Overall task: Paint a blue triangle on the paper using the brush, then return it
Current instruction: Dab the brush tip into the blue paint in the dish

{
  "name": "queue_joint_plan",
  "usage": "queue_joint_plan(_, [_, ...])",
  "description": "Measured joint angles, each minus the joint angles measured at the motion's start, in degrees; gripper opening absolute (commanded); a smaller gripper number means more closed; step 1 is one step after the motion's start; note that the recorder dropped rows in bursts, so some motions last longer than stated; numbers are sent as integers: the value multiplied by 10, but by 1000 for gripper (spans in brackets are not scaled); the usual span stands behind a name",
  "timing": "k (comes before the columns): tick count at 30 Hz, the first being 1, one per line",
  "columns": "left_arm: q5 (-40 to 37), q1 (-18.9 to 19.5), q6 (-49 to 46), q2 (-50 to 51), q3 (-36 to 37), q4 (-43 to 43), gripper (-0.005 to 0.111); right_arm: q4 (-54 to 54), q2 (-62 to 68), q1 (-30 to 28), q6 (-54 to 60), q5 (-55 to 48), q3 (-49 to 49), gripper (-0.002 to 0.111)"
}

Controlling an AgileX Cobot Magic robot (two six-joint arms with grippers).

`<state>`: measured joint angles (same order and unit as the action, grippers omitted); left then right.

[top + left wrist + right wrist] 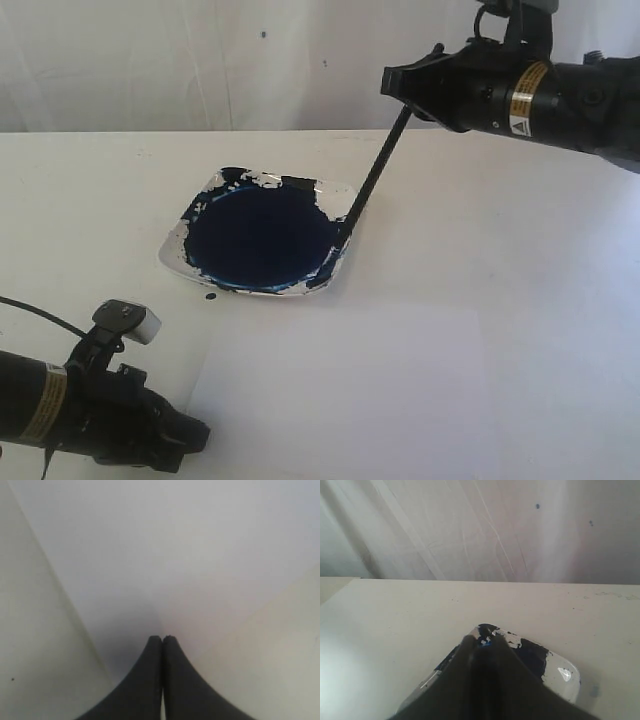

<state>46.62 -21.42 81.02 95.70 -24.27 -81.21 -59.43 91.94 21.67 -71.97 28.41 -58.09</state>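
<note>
My right gripper [408,92] clamps the thin black-handled brush [372,178]; its tip, below, blurs into the blue-filled white dish [172,252]. Left gripper [162,639] closed, empty, over white paper [150,555].

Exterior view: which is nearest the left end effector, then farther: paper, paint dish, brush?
1. Paper, directly beside the left end effector.
2. Paint dish, mid-table beyond it.
3. Brush, leaning at the dish's right edge.

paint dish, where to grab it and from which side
Probably pinch the paint dish by its bare left rim, coming from the left: it is shallow with a thin lip, blue paint fills the middle, and the brush stands at its right edge.
</note>
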Motion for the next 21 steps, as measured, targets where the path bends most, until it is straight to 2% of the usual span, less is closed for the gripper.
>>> queue_joint_plan(21, [0, 0, 0, 0, 0, 0, 0, -21, -19, 0, -8, -26, -41, 0])
